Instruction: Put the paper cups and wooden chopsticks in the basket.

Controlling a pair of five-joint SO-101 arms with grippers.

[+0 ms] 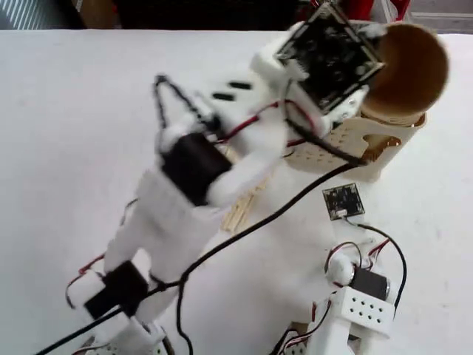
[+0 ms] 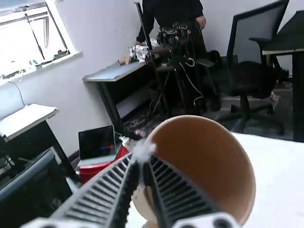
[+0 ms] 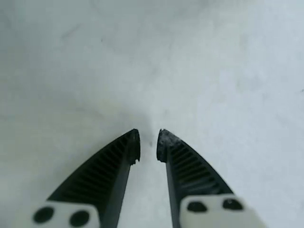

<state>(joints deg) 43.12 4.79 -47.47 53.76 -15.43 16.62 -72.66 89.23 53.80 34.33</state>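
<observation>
Currently my left gripper pinches the rim of a paper cup over the far-right basket. My right gripper hangs barely parted, empty, above the table.

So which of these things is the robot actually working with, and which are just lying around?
Part of the job:
paper cup, pinched at its rim by the left gripper
basket
wooden chopsticks on the table

Just lying about:
laptop and office chair in the room behind
</observation>
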